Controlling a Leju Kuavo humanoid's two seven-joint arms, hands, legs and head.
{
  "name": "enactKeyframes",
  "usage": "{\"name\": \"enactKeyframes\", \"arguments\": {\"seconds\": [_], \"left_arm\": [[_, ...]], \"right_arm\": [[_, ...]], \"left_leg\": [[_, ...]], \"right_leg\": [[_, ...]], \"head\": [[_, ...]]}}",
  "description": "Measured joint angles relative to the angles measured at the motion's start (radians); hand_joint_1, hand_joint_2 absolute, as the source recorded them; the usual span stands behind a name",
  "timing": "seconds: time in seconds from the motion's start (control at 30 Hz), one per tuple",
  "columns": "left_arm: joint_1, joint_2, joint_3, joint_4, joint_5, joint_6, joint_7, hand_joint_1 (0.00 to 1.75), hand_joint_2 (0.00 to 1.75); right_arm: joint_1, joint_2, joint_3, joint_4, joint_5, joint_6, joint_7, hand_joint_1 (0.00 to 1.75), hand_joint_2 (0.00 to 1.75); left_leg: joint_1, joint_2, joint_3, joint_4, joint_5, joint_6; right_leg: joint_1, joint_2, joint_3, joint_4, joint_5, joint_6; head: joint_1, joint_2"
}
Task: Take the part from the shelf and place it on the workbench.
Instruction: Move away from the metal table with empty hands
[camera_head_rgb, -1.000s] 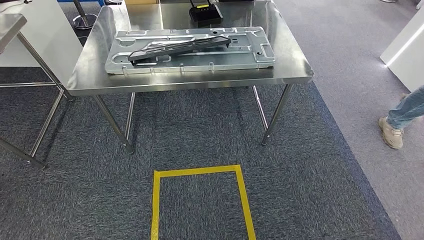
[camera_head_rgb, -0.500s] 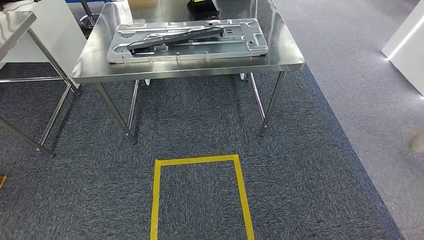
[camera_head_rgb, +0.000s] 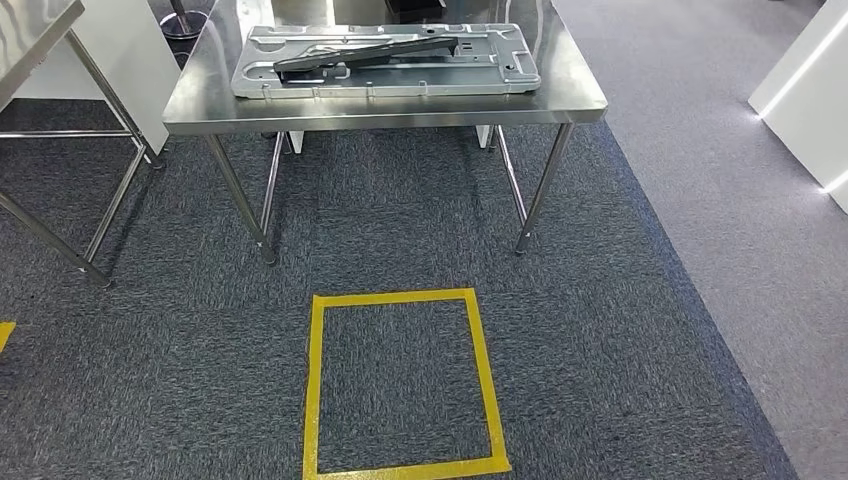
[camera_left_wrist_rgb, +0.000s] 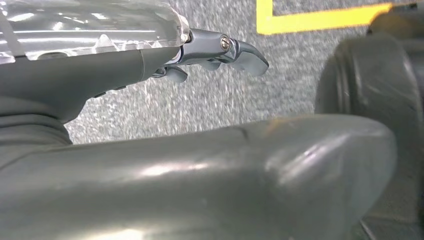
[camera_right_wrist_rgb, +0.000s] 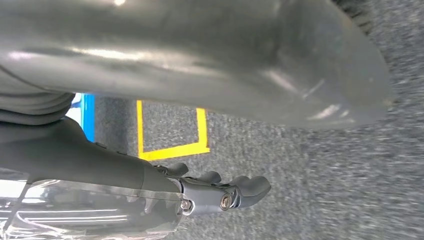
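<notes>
Part (camera_head_rgb: 365, 57) lies on the workbench (camera_head_rgb: 200, 95) tray (camera_head_rgb: 520, 75) — both hands' fingers (camera_left_wrist_rgb: 245, 52) empty, loosely curled.

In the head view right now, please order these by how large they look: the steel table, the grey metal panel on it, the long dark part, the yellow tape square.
1. steel table
2. grey metal panel and yellow tape square: unsure, the square is nearer the camera
3. long dark part

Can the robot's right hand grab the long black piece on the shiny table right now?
Probably not yet. The right hand hangs low over the carpet, and the long black piece lies on the grey panel on the table, beyond the yellow square.
</notes>
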Motion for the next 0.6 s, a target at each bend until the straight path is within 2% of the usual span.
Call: {"name": "enactKeyframes", "arguments": {"seconds": [0.03,0.1,0.13,0.17,0.23,0.27,0.3,0.37,0.4,0.43,0.47,0.5,0.53,0.57,0.6], "left_arm": [[0.0,-0.001,0.0,0.0,0.0,-0.001,-0.001,0.0,0.0],[-0.001,-0.003,-0.001,0.0,0.0,-0.002,-0.004,0.0,0.0],[-0.002,-0.004,-0.001,0.0,0.0,-0.002,-0.005,0.0,0.0],[-0.003,-0.005,-0.002,0.0,0.0,-0.003,-0.006,0.0,0.0],[-0.001,-0.004,-0.003,0.0,0.0,-0.004,-0.008,0.0,0.0],[0.001,-0.004,-0.003,0.0,0.0,-0.004,-0.008,0.0,0.0],[0.002,-0.004,-0.004,0.0,-0.001,-0.005,-0.009,0.0,0.0],[0.003,-0.005,-0.004,0.0,-0.002,-0.005,-0.01,0.0,0.0],[0.003,-0.005,-0.004,0.0,-0.002,-0.005,-0.01,0.0,0.0],[0.003,-0.005,-0.004,0.0,-0.002,-0.005,-0.01,0.0,0.0],[0.003,-0.005,-0.004,0.0,-0.002,-0.005,-0.009,0.0,0.0],[0.003,-0.005,-0.004,0.0,-0.002,-0.004,-0.007,0.0,0.0],[0.003,-0.005,-0.004,0.0,-0.002,-0.003,-0.004,0.0,0.0],[0.003,-0.005,-0.004,0.0,-0.002,-0.002,0.0,0.0,0.0],[0.002,-0.005,-0.004,0.0,-0.002,0.0,0.003,0.0,0.0]], "right_arm": [[-0.001,0.0,0.0,0.0,0.0,0.0,-0.002,0.0,0.0],[-0.003,-0.001,0.0,0.0,0.001,-0.002,-0.005,0.0,0.0],[-0.004,-0.001,0.0,0.0,0.001,-0.002,-0.006,0.0,0.0],[-0.005,-0.001,0.0,0.0,0.001,-0.002,-0.007,0.0,0.0],[-0.004,-0.001,0.0,0.0,0.001,-0.003,-0.007,0.0,0.0],[-0.003,0.0,0.0,0.001,0.001,-0.003,-0.007,0.0,0.0],[-0.003,0.0,0.0,0.001,0.001,-0.003,-0.007,0.0,0.0],[-0.002,0.0,0.0,0.001,0.001,-0.004,-0.008,0.0,0.0],[-0.002,0.0,0.0,0.002,0.001,-0.005,-0.008,0.0,0.0],[-0.001,0.0,0.0,0.002,0.001,-0.006,-0.01,0.0,0.0],[-0.001,0.0,0.0,0.002,0.002,-0.009,-0.012,0.0,0.0],[0.0,0.0,0.0,0.002,0.004,-0.011,-0.014,0.0,0.0],[0.0,0.0,0.0,0.002,0.006,-0.013,-0.017,0.0,0.0],[0.0,0.0,0.0,0.002,0.009,-0.014,-0.019,0.0,0.0],[0.0,0.001,0.0,0.002,0.011,-0.014,-0.02,0.0,0.0]], "left_leg": [[0.0,0.0,-0.013,0.006,0.007,-0.003],[-0.002,-0.001,-0.033,0.017,0.021,-0.011],[-0.003,0.0,-0.039,0.02,0.029,-0.016],[-0.004,0.0,-0.042,0.02,0.037,-0.022],[-0.003,0.0,-0.05,0.022,0.043,-0.033],[-0.001,-0.002,-0.058,0.038,0.022,-0.038],[0.0,-0.003,-0.071,0.074,-0.018,-0.043],[0.006,-0.004,-0.103,0.196,-0.123,-0.052],[0.008,-0.004,-0.114,0.258,-0.153,-0.056],[0.01,-0.004,-0.115,0.3,-0.156,-0.059],[0.011,-0.004,-0.102,0.312,-0.136,-0.061],[0.012,-0.004,-0.072,0.287,-0.103,-0.061],[0.013,-0.004,-0.026,0.23,-0.075,-0.059],[0.012,-0.003,0.029,0.154,-0.065,-0.056],[0.01,-0.003,0.078,0.079,-0.07,-0.051]], "right_leg": [[0.0,0.001,0.054,-0.068,0.023,-0.004],[0.005,0.004,0.158,-0.221,0.029,-0.015],[0.008,0.006,0.187,-0.27,0.021,-0.021],[0.011,0.006,0.196,-0.292,0.017,-0.027],[0.008,0.003,0.183,-0.297,0.033,-0.04],[0.006,0.0,0.173,-0.298,0.044,-0.048],[0.004,-0.002,0.161,-0.3,0.057,-0.055],[0.006,-0.005,0.133,-0.298,0.078,-0.062],[0.006,-0.005,0.118,-0.296,0.088,-0.062],[0.007,-0.005,0.101,-0.293,0.097,-0.061],[0.007,-0.005,0.085,-0.288,0.104,-0.059],[0.007,-0.005,0.069,-0.282,0.11,-0.056],[0.007,-0.005,0.055,-0.275,0.116,-0.053],[0.008,-0.005,0.044,-0.267,0.121,-0.05],[0.009,-0.006,0.036,-0.26,0.125,-0.045]], "head": [[0.0,0.0],[0.0,0.0],[0.0,0.0],[0.0,0.0],[0.0,0.0],[0.0,0.0],[0.0,0.0],[0.0,0.0],[0.0,0.0],[0.0,0.0],[0.0,0.0],[0.0,0.0],[0.0,0.0],[0.0,0.0],[0.0,0.0]]}}
